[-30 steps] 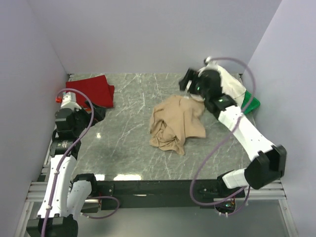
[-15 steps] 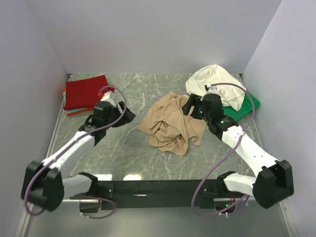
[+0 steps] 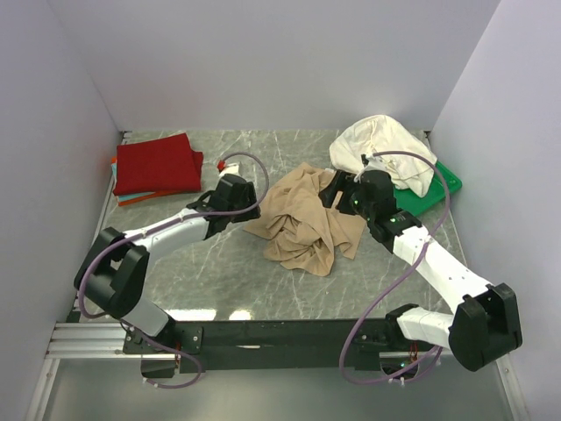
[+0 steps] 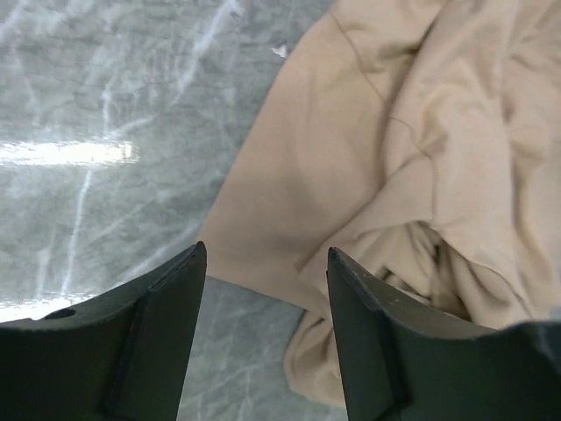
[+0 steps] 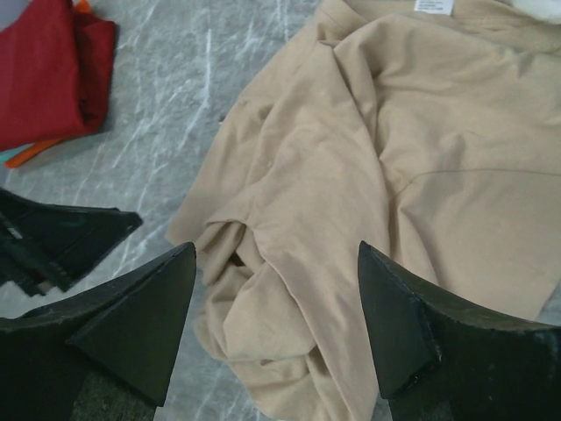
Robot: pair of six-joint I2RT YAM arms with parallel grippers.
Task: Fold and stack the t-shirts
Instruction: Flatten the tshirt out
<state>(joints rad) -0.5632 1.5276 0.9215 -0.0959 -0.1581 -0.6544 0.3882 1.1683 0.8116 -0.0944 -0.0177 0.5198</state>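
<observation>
A tan-beige t-shirt (image 3: 307, 219) lies crumpled in the middle of the table; it also shows in the left wrist view (image 4: 403, 158) and in the right wrist view (image 5: 368, 175). My left gripper (image 3: 247, 195) is open and empty just left of its left edge (image 4: 263, 263). My right gripper (image 3: 337, 191) is open and empty above the shirt's far right part (image 5: 276, 272). A folded deep red t-shirt (image 3: 156, 164) lies at the far left on thin orange and teal ones (image 3: 131, 198). A cream-white t-shirt (image 3: 381, 145) is heaped at the far right.
A green plastic tray (image 3: 434, 189) sits under the cream-white shirt at the far right. Pale walls close in the table on the left, back and right. Bare marbled table (image 3: 210, 263) lies in front of the tan shirt.
My left arm has swung from the left side across to the tan shirt's left edge. My right gripper has come down from the cream-white shirt to above the tan shirt, which spread leftwards.
</observation>
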